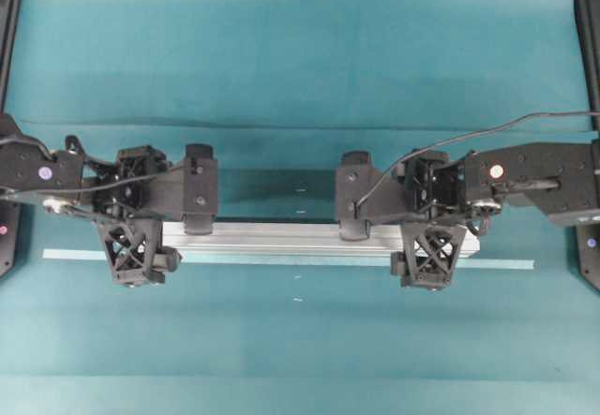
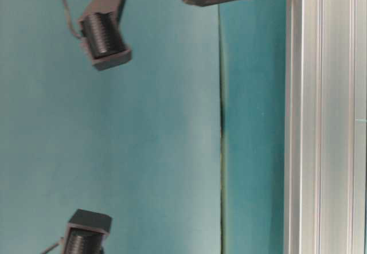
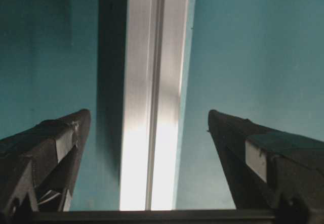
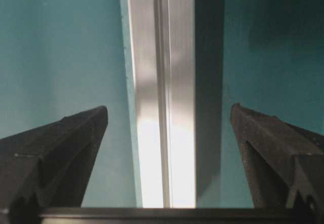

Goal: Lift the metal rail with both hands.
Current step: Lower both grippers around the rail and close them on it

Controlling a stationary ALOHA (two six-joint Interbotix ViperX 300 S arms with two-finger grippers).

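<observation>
So on the left side, the left gripper (image 1: 141, 237) is sitting over the left end of the metal rail (image 1: 300, 238), fingers spread wide. In its wrist view you can see a finger (image 3: 48, 148) on each side of the rail with teal showing in between, so it's straddling the rail, not touching it. The rail itself lies flat on the teal bench (image 1: 300, 59), running left to right across the middle, with a thin pale tape strip (image 1: 506, 264) just below it that sticks out further at both ends. Over on the right, the right gripper (image 1: 431, 242) is the same deal: spread wide over the rail's right end, fingers (image 4: 61, 153) clear on both sides.
</observation>
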